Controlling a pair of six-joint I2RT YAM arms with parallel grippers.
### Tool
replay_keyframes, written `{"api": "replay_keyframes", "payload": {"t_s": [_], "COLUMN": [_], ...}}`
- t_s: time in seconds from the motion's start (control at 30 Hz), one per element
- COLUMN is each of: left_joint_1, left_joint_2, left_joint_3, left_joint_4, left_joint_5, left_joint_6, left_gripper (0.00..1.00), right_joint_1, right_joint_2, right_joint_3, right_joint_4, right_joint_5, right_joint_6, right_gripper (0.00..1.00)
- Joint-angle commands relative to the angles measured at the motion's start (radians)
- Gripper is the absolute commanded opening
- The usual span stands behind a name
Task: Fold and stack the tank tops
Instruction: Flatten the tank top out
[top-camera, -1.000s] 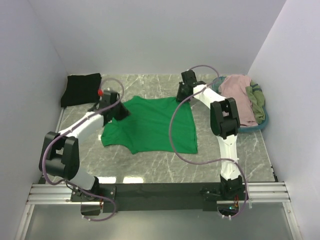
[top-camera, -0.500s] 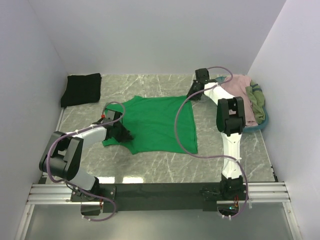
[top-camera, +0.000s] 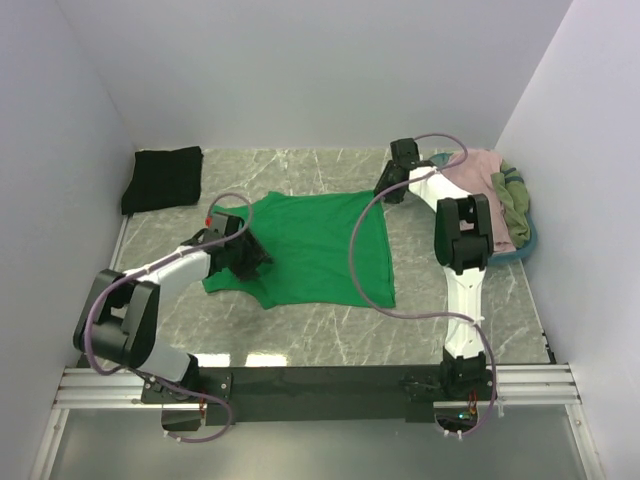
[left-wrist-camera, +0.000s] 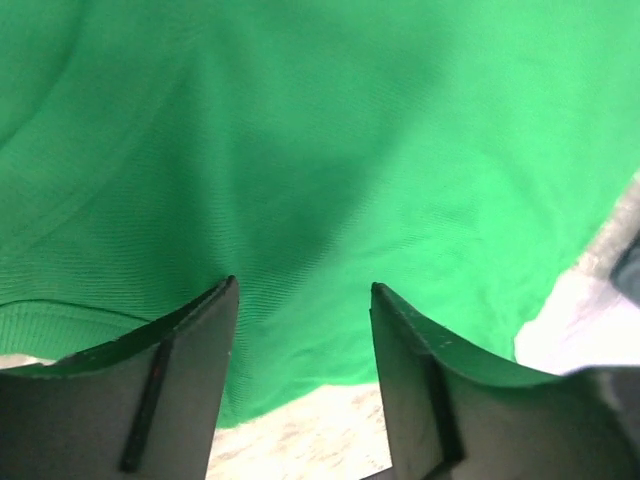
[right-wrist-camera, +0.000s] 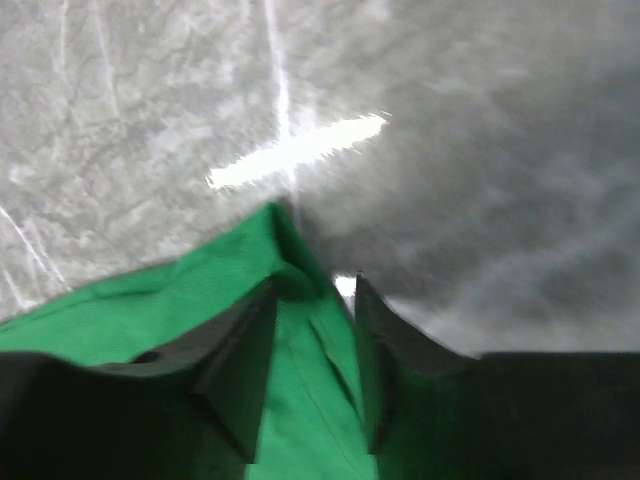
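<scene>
From above, we see the green top spread flat in the middle of the marble table. The left pincer sits low over the top's left side, with most of the cloth stretching away to its right. The right pincer is at the top's far right corner, and the cloth runs from it toward the left pincer. Well to the far left of the left pincer, a black top lies folded in the table's back corner. Just to the right of the right pincer, a pink top and an olive top are heaped in a teal basket.

In the left wrist view, the left pincer's 2 fingers stand clearly apart with nothing clamped between them. Green cloth fills the view ahead of the tips and shows through the gap. Its ribbed edge runs under the left finger, and a bare patch of table lies closer in between the fingers.

In the right wrist view, the right pincer's 2 fingers are also apart, though by a narrower gap. The green top's corner lies in that gap and comes to a point just beyond the tips, with grey marble all around it. The cloth looks flat on the table there. We cannot tell whether the fingers touch it.
</scene>
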Motion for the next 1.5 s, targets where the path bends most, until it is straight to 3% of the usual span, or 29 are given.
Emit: {"api": "replay_keyframes", "payload": {"t_s": [0.0, 0.13, 0.23, 0.37, 0.57, 0.8, 1.0, 1.47], "left_joint_1": [0.001, 0.001, 0.001, -0.002, -0.080, -0.202, -0.231, -0.248], "left_joint_2": [-0.101, -0.177, -0.230, -0.333, -0.401, -0.385, -0.372, -0.295], "left_joint_3": [0.101, 0.167, 0.141, 0.025, -0.144, -0.219, -0.239, -0.221], "left_joint_4": [-0.047, -0.150, -0.225, -0.239, -0.193, -0.213, -0.161, -0.145], "left_joint_5": [-0.019, -0.124, -0.162, -0.155, -0.067, -0.112, -0.110, -0.224], "left_joint_6": [0.120, 0.131, 0.055, -0.025, -0.002, -0.048, -0.048, -0.064], "left_gripper": [0.64, 0.65, 0.62, 0.54, 0.44, 0.44, 0.49, 0.45], "right_joint_1": [0.005, 0.010, 0.024, 0.076, 0.255, 0.358, 0.383, 0.413], "right_joint_2": [-0.148, -0.332, -0.507, -0.777, -1.122, -1.423, -1.432, -1.349], "right_joint_3": [-0.037, -0.148, -0.286, -0.723, -1.141, -1.359, -1.419, -1.465], "right_joint_4": [0.032, 0.035, 0.068, 0.202, 0.181, 0.092, 0.069, 0.155], "right_joint_5": [0.123, 0.177, 0.183, 0.159, 0.231, 0.261, 0.237, 0.246], "right_joint_6": [-0.043, -0.044, -0.025, 0.024, 0.103, 0.222, 0.240, 0.291], "right_gripper": [0.46, 0.49, 0.50, 0.49, 0.48, 0.47, 0.48, 0.47]}}
